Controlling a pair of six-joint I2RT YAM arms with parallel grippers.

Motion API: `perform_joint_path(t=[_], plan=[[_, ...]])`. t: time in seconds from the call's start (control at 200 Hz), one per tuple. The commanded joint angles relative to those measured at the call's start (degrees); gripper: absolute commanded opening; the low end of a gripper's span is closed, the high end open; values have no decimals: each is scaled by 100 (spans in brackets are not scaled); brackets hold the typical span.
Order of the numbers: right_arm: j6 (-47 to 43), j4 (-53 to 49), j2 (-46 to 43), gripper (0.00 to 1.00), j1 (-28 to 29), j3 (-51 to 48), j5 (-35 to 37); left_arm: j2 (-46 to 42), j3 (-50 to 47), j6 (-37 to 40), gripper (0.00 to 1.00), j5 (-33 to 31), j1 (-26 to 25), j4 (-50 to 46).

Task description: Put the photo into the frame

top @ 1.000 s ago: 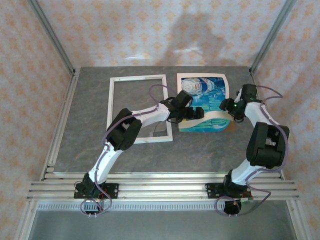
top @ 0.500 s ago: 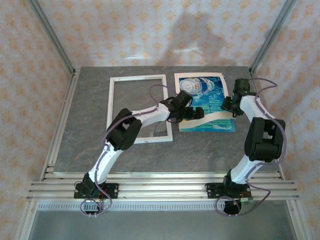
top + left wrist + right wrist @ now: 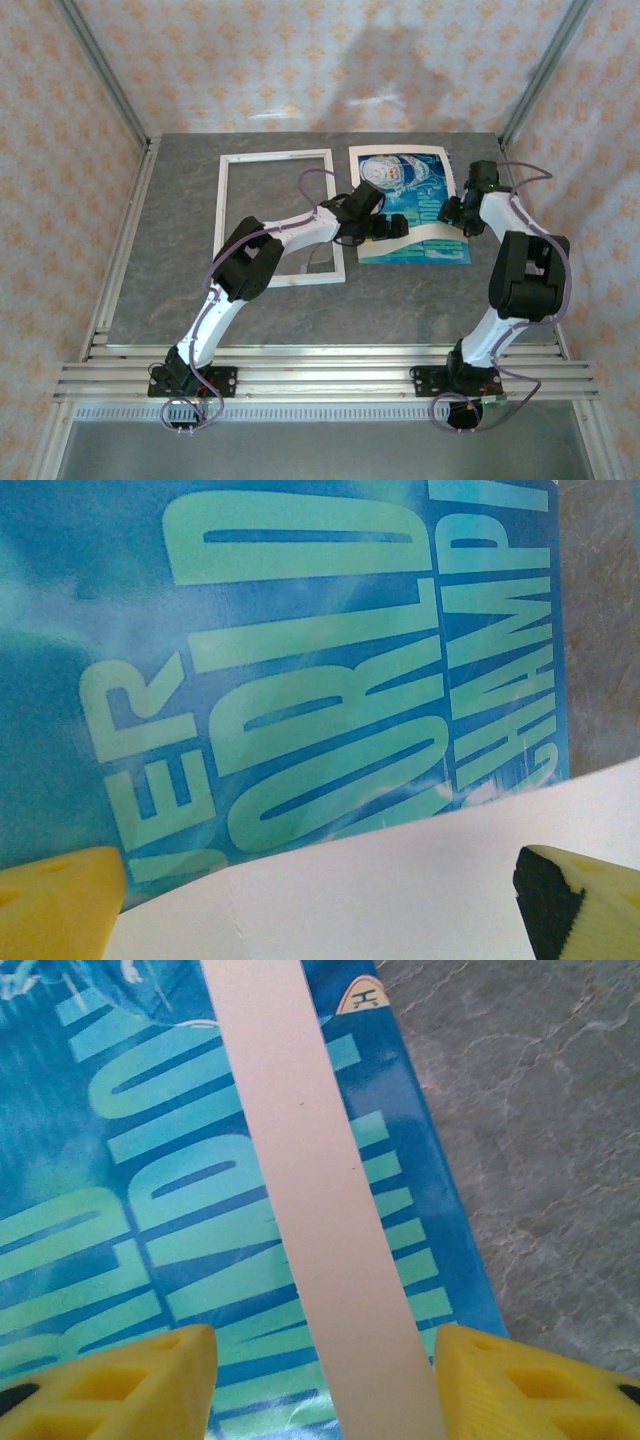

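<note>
The top camera shows the whole layout; the photo (image 3: 405, 185) lies flat on the right half of the grey marbled table (image 3: 400, 300), just beside the white frame (image 3: 275, 154), which lies on the left half with bare table inside it; the two are close but apart. In this view the photo's long axis seems to run from the near edge to the far edge, though the angle shortens it; the end with the helmeted figure points to the far wall and the block lettering is at the near end; the frame has its long side in the same direction. A pale mat (image 3: 430, 232) crosses the near part of the photo as a curved strip. The wrist cameras give what the top view cannot; the left wrist view shows the left gripper (image 3: 320, 910) with its yellow fingertips (image 3: 55, 900) spread wide, the mat's edge between them over the teal lettering; whether they touch it cannot be told. The right wrist view shows the right gripper (image 3: 320, 1380) with its fingers apart on each side of the mat strip; teal print is visible in both gaps, so nothing is gripped. The count is one photo, one frame, one mat, two grippers.
</note>
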Motion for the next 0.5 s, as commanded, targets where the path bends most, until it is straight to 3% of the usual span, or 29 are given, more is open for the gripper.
perform_joint_path(t=[0.0,0.16,0.495], plan=[[404,207,-428,59,-353,-273,-1041,265,-62,68,100,192,-83,-248],[751,602,-683,60,-862,-599,-2102,267,-69,64,100,182,-85,-251],[1016,882,-619,55,-1215,-767,-3234,276,-38,73,100,186,-85,-297]])
